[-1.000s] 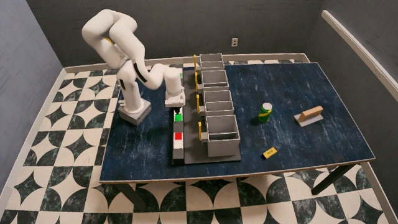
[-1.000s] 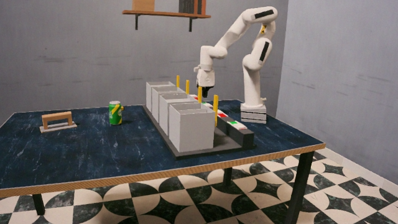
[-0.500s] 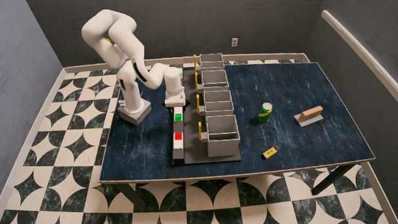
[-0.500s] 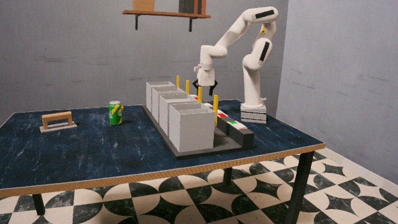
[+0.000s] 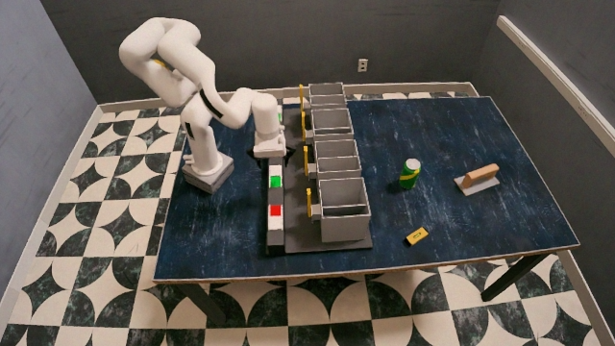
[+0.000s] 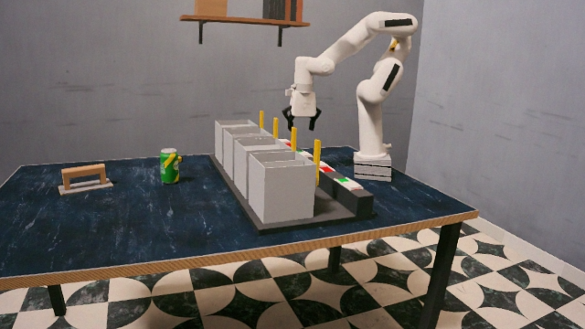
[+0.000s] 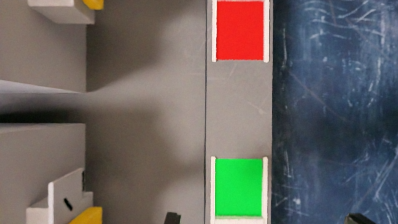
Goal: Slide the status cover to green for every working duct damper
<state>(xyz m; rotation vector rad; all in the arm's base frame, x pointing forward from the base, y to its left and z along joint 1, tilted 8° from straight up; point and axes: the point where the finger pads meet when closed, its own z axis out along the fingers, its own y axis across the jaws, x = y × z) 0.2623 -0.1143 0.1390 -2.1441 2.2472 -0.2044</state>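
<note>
Open gripper is standing over the slider row; the nearest red is lying toward the lower end

In the top view, the gripper point(image 5: 273, 163) point(image 6: 301, 129) point(image 7: 265, 219) is hanging above the slider row point(image 5: 275, 194) point(image 6: 364, 198) point(image 7: 239, 107), empty, its fingers spreading across the row. The long axis of the row is running up and down the frame. The lower green window point(image 5: 275, 181) point(image 6: 299, 152) point(image 7: 239, 187) is showing just below the gripper, and the end red window point(image 5: 275, 210) point(image 6: 287, 143) point(image 7: 240, 30) is lying farther down. Beside it, to the right, the end yellow lever point(image 5: 308, 202) point(image 6: 261, 120) is standing on its damper point(image 5: 345, 226) point(image 6: 218, 143). If this damper is needing its test or its push, I am judging the arm must travel down the frame.

The exterior view is revealing what the arm is hiding from above: a second red window point(image 6: 325, 169), beside the nearest green window point(image 5: 280, 116) point(image 6: 343, 180) at lower right.

The wrist view is reversing the direction: the end red is lying at the top, the green nearer the fingers.

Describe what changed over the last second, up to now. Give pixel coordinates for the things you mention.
The gripper point(image 5: 272, 160) point(image 6: 301, 128) point(image 7: 265, 218) went from closed to wide open and rose a little above the slider rail point(image 5: 275, 194) point(image 6: 365, 197) point(image 7: 239, 110). The visible red and green windows and the dampers point(image 5: 345, 228) point(image 6: 288, 192) stayed as they were.
</note>
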